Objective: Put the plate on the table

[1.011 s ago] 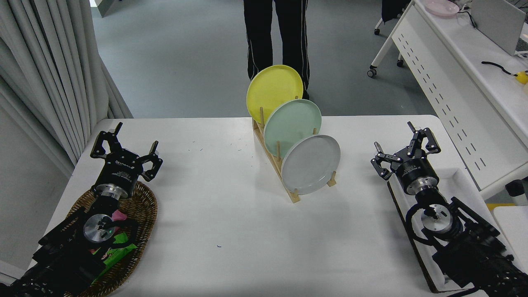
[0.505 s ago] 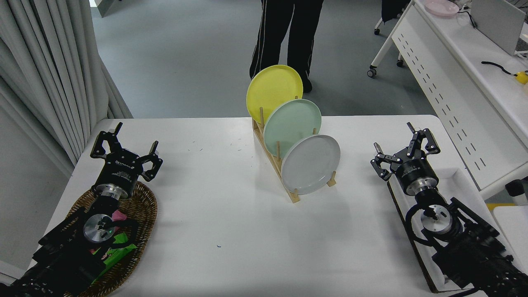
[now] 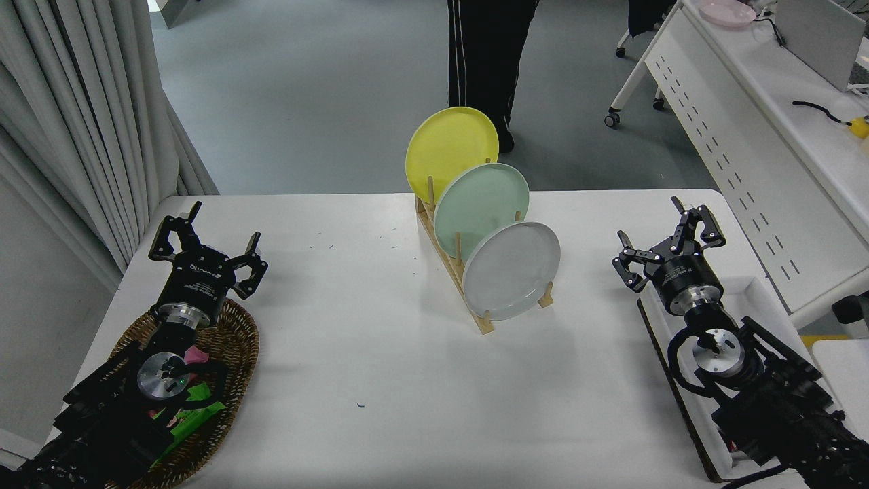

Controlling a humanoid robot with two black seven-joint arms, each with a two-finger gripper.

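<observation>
Plate [image 3: 512,270]: pale grey, on edge in nearest slot of wooden rack [image 3: 475,299], mid table [image 3: 353,353]
Right gripper [image 3: 669,234]: spread wide, empty, well right of plate
Left gripper [image 3: 204,244]: spread wide, parked near left, over wicker basket [image 3: 231,380]

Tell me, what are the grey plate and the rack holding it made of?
The grey plate looks like matte ceramic or melamine, judging by its smooth, even, low-sheen surface; which one is unclear. The rack looks like pale unfinished wood, with light tan dowel pegs.

lab/office | perforated-panel desk [image 3: 733,129] | wheeled chair [image 3: 628,41] | curtains [image 3: 88,115]
</observation>
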